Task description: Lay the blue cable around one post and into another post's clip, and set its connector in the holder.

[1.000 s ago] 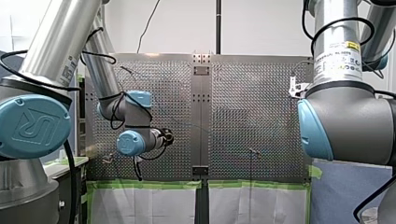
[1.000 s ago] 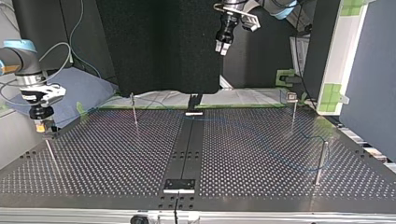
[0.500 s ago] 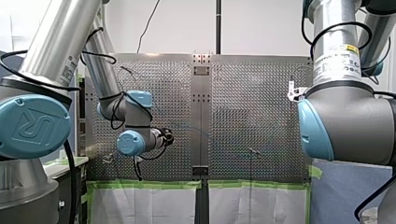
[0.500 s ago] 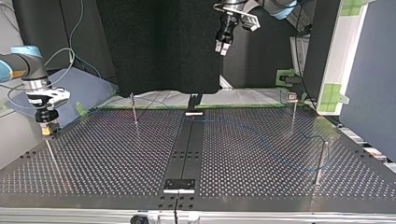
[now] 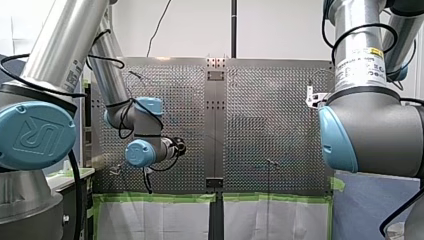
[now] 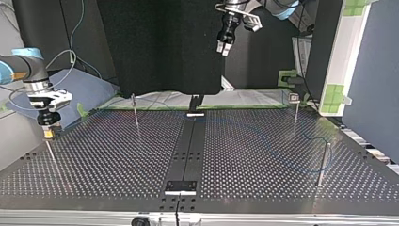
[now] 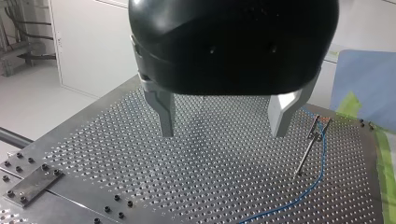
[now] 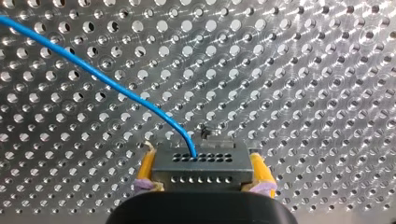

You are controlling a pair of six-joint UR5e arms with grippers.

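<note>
Connector (image 8: 201, 165) isn't set yet: the right gripper (image 8: 202, 173) has its yellow pads clamped on it, low over the table (image 6: 117, 165) at the top view's left edge; no holder can be made out. The blue cable (image 8: 93, 70) trails off it and seems to curve round the post (image 6: 323, 162) at near right (faint, hard to trace). It passes a clip post (image 7: 308, 151); whether it's seated isn't clear. Left gripper (image 7: 223, 133) hangs high, fingers apart, empty.

My left end effector (image 6: 223, 48) hangs high over the surface (image 6: 117, 160), fingers spread wide; my right end effector (image 6: 48, 134) sits low at the surface's edge, yellow pads (image 8: 146, 165) pinching the connector (image 8: 201, 164).
</note>
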